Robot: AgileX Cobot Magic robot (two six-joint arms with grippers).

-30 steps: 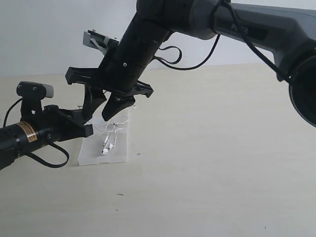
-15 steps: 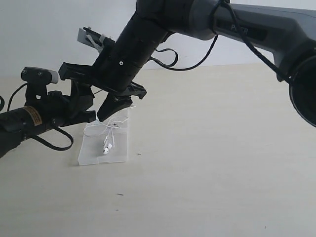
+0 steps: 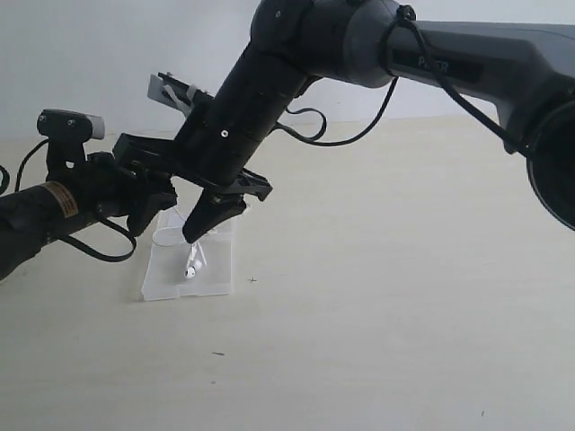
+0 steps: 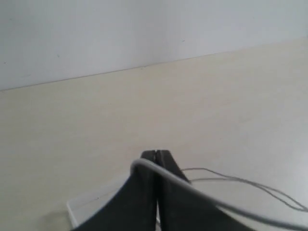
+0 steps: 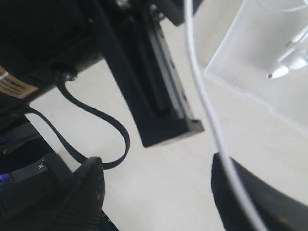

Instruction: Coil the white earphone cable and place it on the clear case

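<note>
The clear case (image 3: 211, 280) lies flat on the table, left of centre, and shows as a pale slab (image 5: 250, 53) in the right wrist view. Two white earbuds (image 3: 190, 268) rest on it. The white earphone cable (image 3: 167, 237) loops up from them toward my left gripper (image 3: 151, 215). That left gripper (image 4: 156, 155) is shut, and the cable (image 4: 217, 199) bends over its tips. My right gripper (image 3: 194, 233) reaches across and hangs just over the case's far end. It stands open (image 5: 156, 166), with the cable (image 5: 202, 96) running past one finger, not pinched.
The left arm's black body and camera (image 3: 67, 126) crowd the case's left side. A black robot cable (image 5: 110, 125) loops beside it. The tan table (image 3: 386, 296) stretches to the right and front. A pale wall (image 3: 81, 54) stands behind.
My right gripper has dropped lower over the case. My left gripper has lifted and shifted right, and the cable loop between them has tightened.
</note>
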